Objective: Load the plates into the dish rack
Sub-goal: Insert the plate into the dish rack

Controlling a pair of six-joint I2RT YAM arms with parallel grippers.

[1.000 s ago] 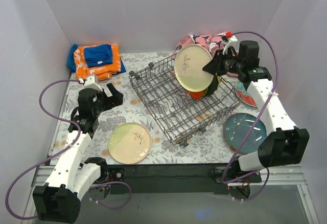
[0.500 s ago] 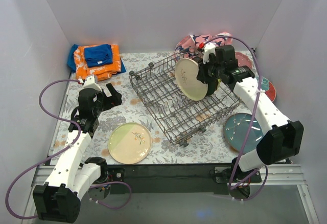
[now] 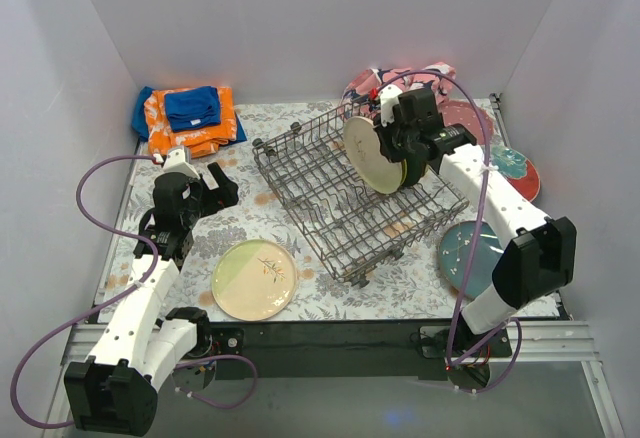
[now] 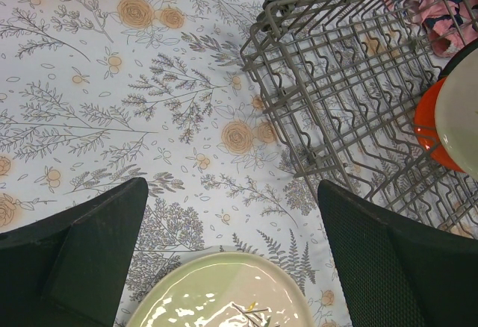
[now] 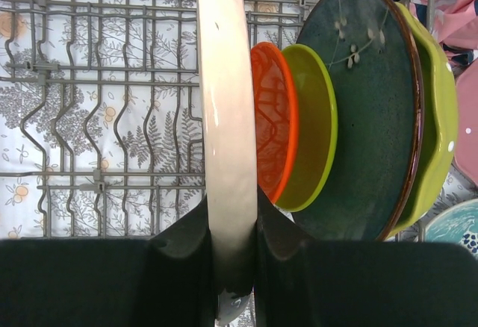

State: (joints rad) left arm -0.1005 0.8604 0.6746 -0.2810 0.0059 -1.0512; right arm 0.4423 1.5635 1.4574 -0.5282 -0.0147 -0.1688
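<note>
The grey wire dish rack [image 3: 310,183] lies at the table's middle. My right gripper [image 3: 398,148] is shut on the rim of a cream plate [image 3: 368,154] and holds it upright over the rack's right end. The right wrist view shows that cream plate [image 5: 225,103] edge-on in the right gripper [image 5: 233,267]. Beside it stand an orange plate [image 5: 270,118], a lime plate [image 5: 312,129] and a dark green plate [image 5: 366,110] in the rack [image 5: 97,66]. My left gripper [image 3: 220,186] hangs open above a green-and-cream plate [image 3: 254,279], also seen below the left gripper [image 4: 231,252] as the same plate [image 4: 224,301].
A teal plate [image 3: 468,254] lies right of the rack. A red-rimmed teal plate [image 3: 516,168] and a pink plate [image 3: 466,116] lie further back. Folded orange and blue cloths [image 3: 187,118] sit back left, a pink-and-navy cloth [image 3: 402,78] behind the rack. Walls close in the sides.
My right arm has swung the cream plate left and down, turning it somewhat beside the orange plate. The left arm has not moved.
</note>
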